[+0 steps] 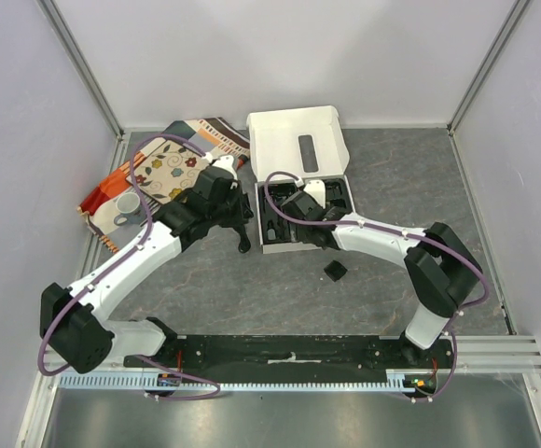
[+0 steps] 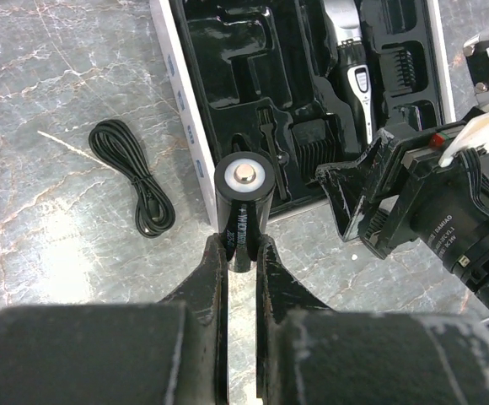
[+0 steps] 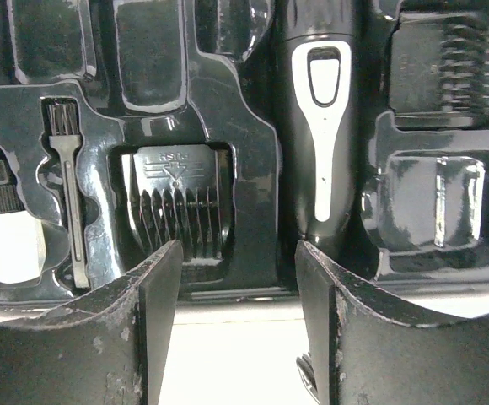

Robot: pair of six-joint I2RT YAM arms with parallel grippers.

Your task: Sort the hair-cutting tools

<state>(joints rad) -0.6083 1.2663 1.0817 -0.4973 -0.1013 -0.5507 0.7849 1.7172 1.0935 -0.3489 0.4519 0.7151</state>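
We see the left gripper (image 2: 243,253) clamped on a small black cylinder with a silver end (image 2: 244,198), low in the centre of the left wrist view, just beside the white cardboard box (image 2: 180,101). A coiled black cord (image 2: 131,177) lies on the table at left. The right gripper (image 3: 238,287) hangs with fingers spread over the black moulded tray (image 3: 253,118), where the black-and-silver electric clipper (image 3: 319,126) and a toothed black comb attachment (image 3: 181,211) sit in separate recesses.
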